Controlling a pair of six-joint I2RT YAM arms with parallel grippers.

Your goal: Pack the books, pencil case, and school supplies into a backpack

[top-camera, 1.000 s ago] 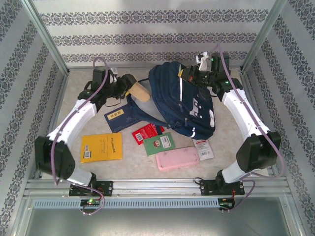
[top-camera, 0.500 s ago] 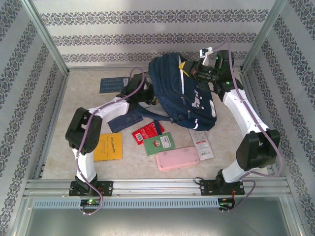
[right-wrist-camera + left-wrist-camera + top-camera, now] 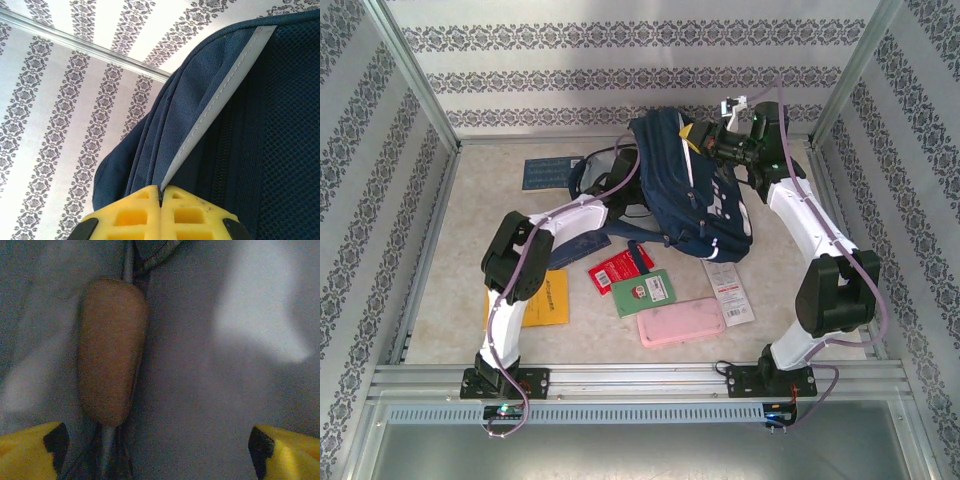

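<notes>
Backpack: the navy backpack (image 3: 672,175) is set at the far middle of the counter (image 3: 470,230), with its top edge lifted toward the right gripper (image 3: 703,140).
Right gripper: its jaws are clenched on the backpack fabric, right at a white reflective stripe (image 3: 220,95).
Left gripper: the left gripper (image 3: 160,449) is placed inside the backpack, with its jaws spread wide and nothing held between them.
Tan oblong object: the tan oblong object (image 3: 111,350) is seen on the grey lining ahead of the left jaws, apart from both yellow pads (image 3: 30,455).
Books: one dark blue book (image 3: 552,172) is laid at the far left. The second dark blue book (image 3: 585,245) and the yellow-orange book (image 3: 548,298) are partly covered by the left arm. The green book (image 3: 643,291) is laid near the middle.
Supplies: the red packet (image 3: 616,266) is laid just beside the green book, and the white strip (image 3: 730,292) lies below the backpack.
Pink case: the pink case (image 3: 680,321) is laid nearest the front edge.
</notes>
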